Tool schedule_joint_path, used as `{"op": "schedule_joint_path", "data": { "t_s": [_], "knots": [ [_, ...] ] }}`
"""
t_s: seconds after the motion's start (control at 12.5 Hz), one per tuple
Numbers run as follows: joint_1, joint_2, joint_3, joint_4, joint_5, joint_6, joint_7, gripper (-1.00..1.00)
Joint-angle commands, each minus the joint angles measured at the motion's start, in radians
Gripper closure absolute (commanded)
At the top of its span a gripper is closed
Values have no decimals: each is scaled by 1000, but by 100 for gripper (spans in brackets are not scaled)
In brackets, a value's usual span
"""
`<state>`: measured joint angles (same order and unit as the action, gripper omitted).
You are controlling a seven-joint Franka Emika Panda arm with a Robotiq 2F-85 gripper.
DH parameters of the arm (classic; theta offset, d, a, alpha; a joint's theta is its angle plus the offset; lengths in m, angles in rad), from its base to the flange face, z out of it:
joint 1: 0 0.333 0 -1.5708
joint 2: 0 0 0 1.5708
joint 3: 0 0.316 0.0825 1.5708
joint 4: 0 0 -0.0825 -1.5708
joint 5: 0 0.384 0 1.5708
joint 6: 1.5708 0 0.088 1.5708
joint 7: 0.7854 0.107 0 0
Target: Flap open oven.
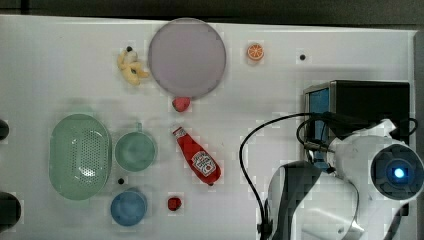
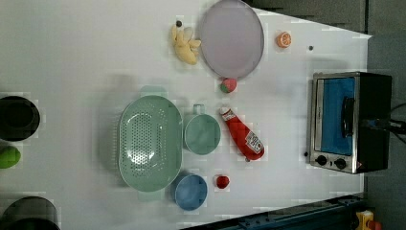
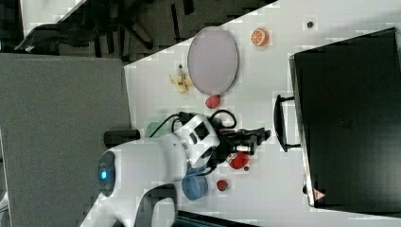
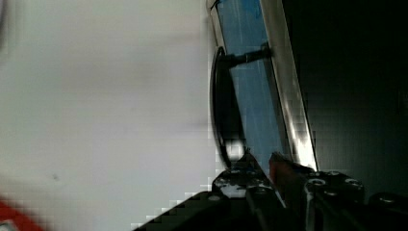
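Three risks stand out from how things lie now:

- The oven point(image 1: 370, 100) sits at the bench point(image 1: 60, 60) edge on the top view's right, its glass door point(image 4: 250, 96) shut. The gripper point(image 3: 259, 137) hangs just short of the bar handle point(image 3: 279, 124), fingers a narrow gap apart and pinching nothing. If they meet the bar instead of straddling or hooking it, they would likely glance off.
- The approach looks aimed near one end of the handle rather than its middle. A pull from there may twist the door or slip off the bar's post.
- The oven looks light enough to slide. A pull straight out, rather than along the door's downward arc, could drag the whole box across the bench toward the ketchup bottle point(image 1: 197, 156).
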<state>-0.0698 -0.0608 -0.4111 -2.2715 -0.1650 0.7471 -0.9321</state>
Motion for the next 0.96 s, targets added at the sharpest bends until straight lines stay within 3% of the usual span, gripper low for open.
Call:
{"op": "schedule_joint_path", "data": {
  "t_s": [0.08, 0.48, 0.96],
  "knots": [
    [-8, 47, -12, -1, -5, 84, -146, 65],
    [-9, 158, -17, -2, 2, 161, -146, 65],
    [5, 195, 1, -5, -2, 179, -142, 65]
  ]
}}
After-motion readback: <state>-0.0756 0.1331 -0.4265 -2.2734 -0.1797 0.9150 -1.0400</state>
